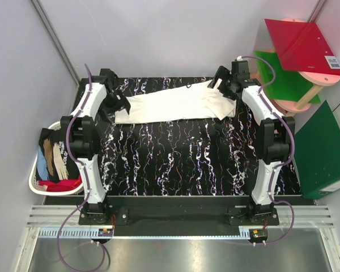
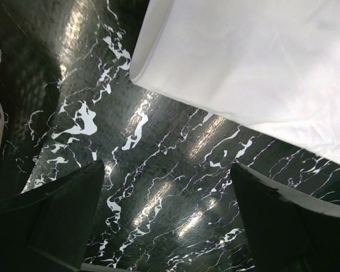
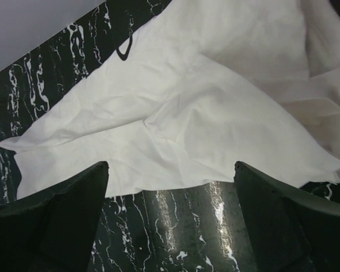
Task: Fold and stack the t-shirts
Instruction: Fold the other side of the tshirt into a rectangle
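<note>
Nearer than the tee (image 1: 175, 103), the marbled table (image 1: 181, 164) lies bare between the two arms, so a pass is open there. The left gripper (image 2: 170, 224) hangs spread at the tee's left end and the right gripper (image 3: 170, 221) over its right end, blocking both. A full basket (image 1: 37, 181) sits on the table, left of and nearer than the tee, and boards (image 1: 303, 45) crowd the space to its right.

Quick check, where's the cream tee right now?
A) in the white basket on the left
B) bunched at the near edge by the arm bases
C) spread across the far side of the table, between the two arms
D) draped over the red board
C: the cream t-shirt lies spread on the table at its far side, one end by the left jaws and the other by the right jaws. Both stand open, gripping nothing.
</note>
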Robot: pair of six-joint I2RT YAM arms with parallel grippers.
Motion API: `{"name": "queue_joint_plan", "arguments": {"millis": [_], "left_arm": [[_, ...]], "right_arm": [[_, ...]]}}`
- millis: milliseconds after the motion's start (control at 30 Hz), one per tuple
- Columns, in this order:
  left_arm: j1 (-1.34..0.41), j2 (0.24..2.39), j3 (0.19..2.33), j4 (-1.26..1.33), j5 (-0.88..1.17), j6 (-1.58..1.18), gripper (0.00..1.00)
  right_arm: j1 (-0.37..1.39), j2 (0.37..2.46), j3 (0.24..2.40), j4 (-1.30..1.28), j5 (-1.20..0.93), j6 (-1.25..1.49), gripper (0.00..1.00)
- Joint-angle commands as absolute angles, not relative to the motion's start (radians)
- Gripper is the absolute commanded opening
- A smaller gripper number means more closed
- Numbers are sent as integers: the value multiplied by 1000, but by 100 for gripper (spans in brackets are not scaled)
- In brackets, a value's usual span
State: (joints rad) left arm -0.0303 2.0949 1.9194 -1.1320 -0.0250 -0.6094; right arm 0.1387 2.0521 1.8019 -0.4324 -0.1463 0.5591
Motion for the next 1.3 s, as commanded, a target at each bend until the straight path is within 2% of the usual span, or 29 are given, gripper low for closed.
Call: {"name": "queue_joint_plan", "arguments": {"millis": [0,33,233,567,833,933,967,1033,1067,1100,1133,1200,1267], "left_arm": [[-51,2008,1875,-1080,-6,-580,99],[-52,2005,1865,-1077,-6,-580,99],[-55,1977,1793,-1048,18,-572,99],[-55,1954,1752,-1037,18,-551,99],[-55,1947,1738,-1037,17,-535,99],[-55,1942,1733,-1039,14,-534,99],[-55,1941,1733,-1039,12,-534,99],[-55,1940,1730,-1042,12,-532,99],[-55,1939,1730,-1042,11,-534,99],[-55,1939,1729,-1040,9,-534,99],[-55,1937,1729,-1043,11,-537,99],[-55,1934,1724,-1043,9,-538,99],[-55,1934,1720,-1045,9,-540,99]], "right_arm": [[184,1930,1747,-457,116,382,99],[192,1908,1732,-471,208,365,99],[199,1868,1654,-537,417,282,98],[201,2006,1700,-611,523,247,98],[198,2158,1808,-617,489,253,97],[198,2192,1848,-615,476,255,93],[199,2198,1858,-615,472,252,90],[199,2210,1879,-614,463,245,59],[199,2214,1882,-608,462,239,48],[199,2215,1885,-607,463,238,22],[199,2214,1887,-607,469,239,12],[201,2200,1882,-603,479,238,1],[199,2186,1872,-594,483,230,0]]}}
